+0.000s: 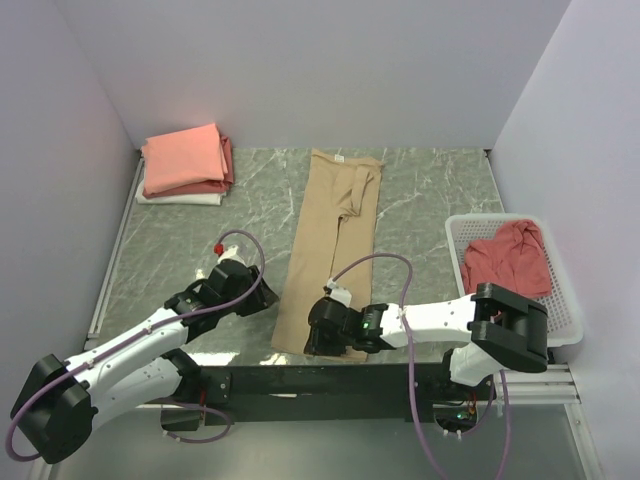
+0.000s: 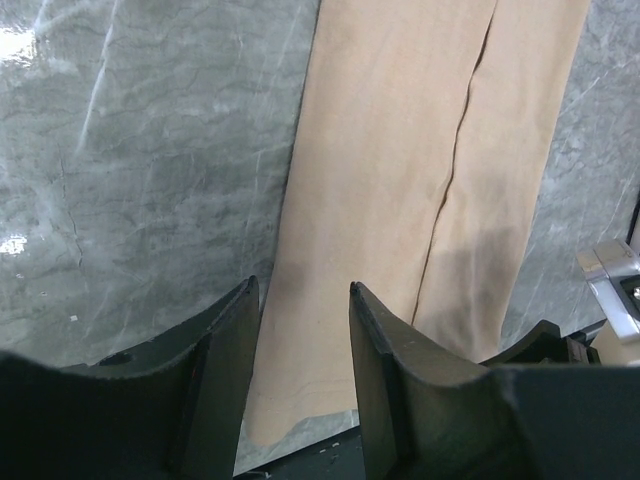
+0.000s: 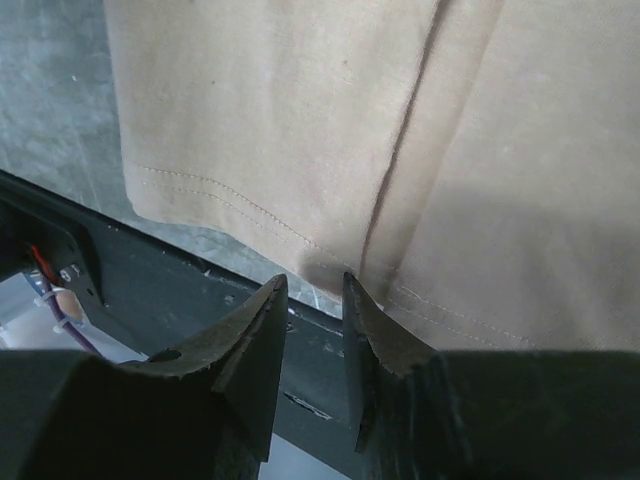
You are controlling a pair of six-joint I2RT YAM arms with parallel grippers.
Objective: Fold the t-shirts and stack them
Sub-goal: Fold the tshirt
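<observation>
The tan t-shirt (image 1: 335, 240) lies on the table folded lengthwise into a long strip, collar at the far end. In the left wrist view its left edge (image 2: 380, 200) runs below my left gripper (image 2: 302, 288), which is open above the near left corner (image 1: 268, 300) with nothing held. My right gripper (image 3: 313, 280) is at the near hem (image 3: 250, 210); its jaws stand a narrow gap apart, just short of the stitched edge, and it holds nothing. In the top view the right gripper (image 1: 315, 335) is over the strip's near end.
A stack of folded t-shirts (image 1: 185, 165), salmon-pink on red on white, sits at the back left. A white slatted basket (image 1: 560, 310) at the right holds a crumpled dusty red t-shirt (image 1: 510, 262). A black rail (image 1: 300, 380) runs along the near table edge.
</observation>
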